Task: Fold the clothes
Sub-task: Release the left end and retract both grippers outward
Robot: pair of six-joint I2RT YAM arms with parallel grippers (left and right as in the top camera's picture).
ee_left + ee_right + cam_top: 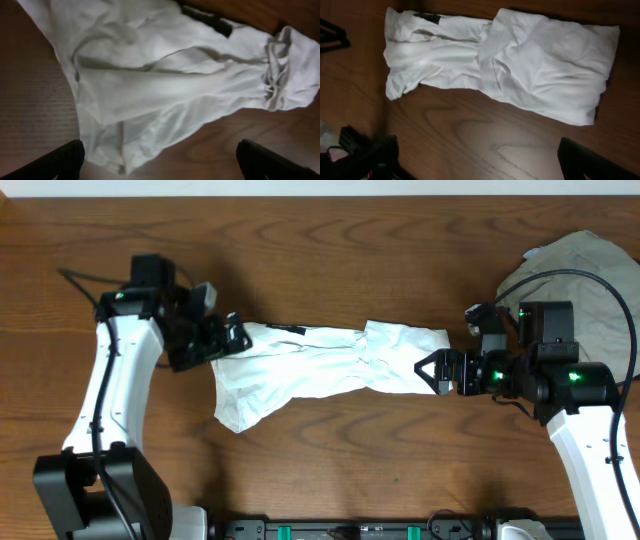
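The clothes' white T-shirt [320, 365] lies bunched in a long crumpled band across the middle of the table, one flap trailing toward the front left. A bit of black print [207, 20] shows at its far edge. My left gripper [228, 340] stands open at the shirt's left end. In the left wrist view the hem [125, 150] lies between the spread fingers [55, 162], not pinched. My right gripper [428, 372] is open at the shirt's right end. In the right wrist view its gripper [480, 162] has only bare wood between the jaws, and the shirt [520, 65] lies beyond.
A grey-beige shirt [585, 265] is heaped at the back right corner, behind the right arm, with a black cable crossing it. The wooden table [330, 470] shows bare wood in front of the white shirt. The arm bases stand at the front edge.
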